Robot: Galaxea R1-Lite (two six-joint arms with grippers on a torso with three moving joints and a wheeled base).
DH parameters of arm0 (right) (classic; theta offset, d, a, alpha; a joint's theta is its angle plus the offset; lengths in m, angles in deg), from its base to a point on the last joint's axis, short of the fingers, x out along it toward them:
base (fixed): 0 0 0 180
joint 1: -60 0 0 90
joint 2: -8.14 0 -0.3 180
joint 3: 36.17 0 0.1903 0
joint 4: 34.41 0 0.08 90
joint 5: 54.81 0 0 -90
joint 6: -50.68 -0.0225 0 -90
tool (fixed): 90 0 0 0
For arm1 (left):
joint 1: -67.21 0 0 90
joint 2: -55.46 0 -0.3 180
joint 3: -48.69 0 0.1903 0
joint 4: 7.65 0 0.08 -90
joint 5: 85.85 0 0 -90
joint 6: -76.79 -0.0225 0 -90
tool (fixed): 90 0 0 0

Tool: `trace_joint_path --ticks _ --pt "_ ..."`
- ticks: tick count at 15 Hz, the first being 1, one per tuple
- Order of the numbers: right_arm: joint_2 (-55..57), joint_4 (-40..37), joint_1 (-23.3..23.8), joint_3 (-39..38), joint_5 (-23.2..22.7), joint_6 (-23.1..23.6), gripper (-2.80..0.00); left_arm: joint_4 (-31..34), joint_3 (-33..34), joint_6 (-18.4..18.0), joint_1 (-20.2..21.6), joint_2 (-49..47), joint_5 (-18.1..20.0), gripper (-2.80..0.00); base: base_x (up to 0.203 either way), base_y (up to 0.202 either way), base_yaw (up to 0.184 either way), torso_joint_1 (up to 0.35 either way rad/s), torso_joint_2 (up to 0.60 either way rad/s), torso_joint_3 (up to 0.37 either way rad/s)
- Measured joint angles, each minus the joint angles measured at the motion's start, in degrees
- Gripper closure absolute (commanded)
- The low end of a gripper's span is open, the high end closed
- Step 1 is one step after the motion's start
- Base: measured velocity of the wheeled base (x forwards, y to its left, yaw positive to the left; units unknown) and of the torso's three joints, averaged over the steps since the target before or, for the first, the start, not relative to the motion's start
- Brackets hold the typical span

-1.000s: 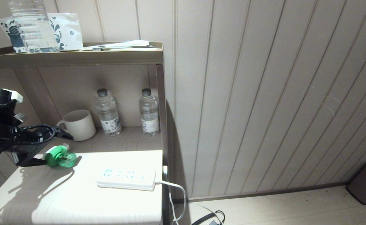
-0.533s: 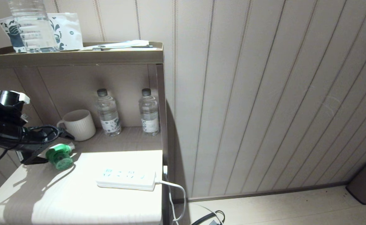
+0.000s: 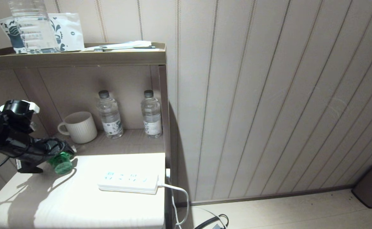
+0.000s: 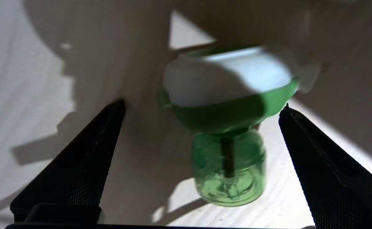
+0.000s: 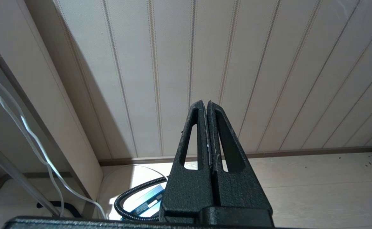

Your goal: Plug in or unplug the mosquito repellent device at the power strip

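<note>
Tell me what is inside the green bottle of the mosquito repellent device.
Through the translucent green bottle of the mosquito repellent device, a dark wick rod runs down the middle. Whether liquid is inside cannot be told. The rod's top end is covered by the white-and-green cap.

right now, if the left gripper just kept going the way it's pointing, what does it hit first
Most likely the mosquito repellent device. The left gripper is open with the device lying between its fingers on the white tabletop, no contact visible. Depth is unclear; it may meet the tabletop at about the same time.
</note>
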Motion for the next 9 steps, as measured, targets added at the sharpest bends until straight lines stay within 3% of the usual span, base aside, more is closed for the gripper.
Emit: trace_joint_path --ticks 3,6,9 --pt "0.00 0.00 0.00 0.00 0.00 0.00 0.00 4.58 -0.13 -1.30 -2.32 0.00 -2.44 -2.80 0.000 0.000 0.000 0.000 0.00 0.000" --pt "0.00 0.00 0.00 0.00 0.00 0.00 0.00 4.67 -0.05 -0.39 -5.05 -0.50 -7.54 -2.80 0.000 0.000 0.000 0.000 0.00 0.000" --pt "0.00 0.00 0.00 0.00 0.00 0.00 0.00 5.08 -0.30 -0.04 -5.79 -1.27 -8.25 -2.80 0.000 0.000 0.000 0.000 0.00 0.000"
